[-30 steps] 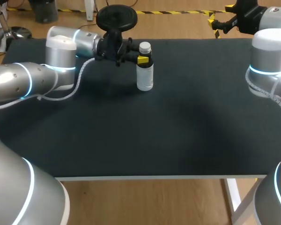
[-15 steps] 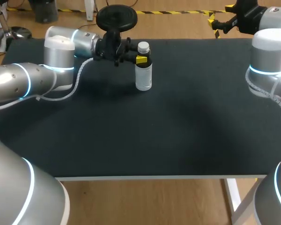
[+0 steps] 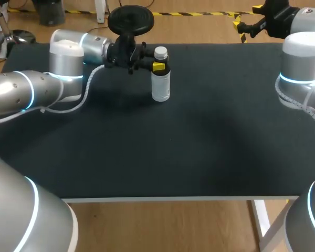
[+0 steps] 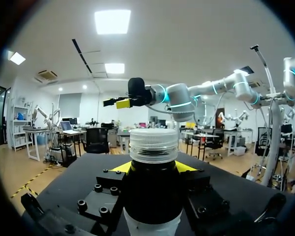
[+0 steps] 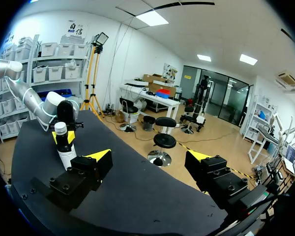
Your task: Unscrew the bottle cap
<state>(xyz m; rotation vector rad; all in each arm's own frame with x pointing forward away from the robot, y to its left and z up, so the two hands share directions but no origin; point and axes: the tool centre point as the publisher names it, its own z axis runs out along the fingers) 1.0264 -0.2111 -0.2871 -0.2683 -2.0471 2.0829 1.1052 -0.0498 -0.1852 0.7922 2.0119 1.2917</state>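
Note:
A white bottle (image 3: 161, 84) with a white ribbed cap (image 3: 160, 53) is upright near the table's far edge, about midway between left and right. My left gripper (image 3: 157, 66) comes in from the left and is shut on the bottle's dark neck just under the cap. In the left wrist view the cap (image 4: 153, 144) rises between the yellow fingertips (image 4: 119, 167). My right gripper (image 3: 247, 26) hangs open beyond the far right corner, well away from the bottle. In the right wrist view its own gripper (image 5: 150, 157) holds nothing, and the bottle (image 5: 64, 152) stands far ahead of it.
The black table top (image 3: 173, 152) reaches from the bottle to the front edge. My right arm's silver body (image 3: 302, 68) stands at the table's right edge, and my left arm (image 3: 37, 89) lies along the far left.
The left gripper and the bottle have shifted slightly to the left and away from me, then held still. The right arm has not moved.

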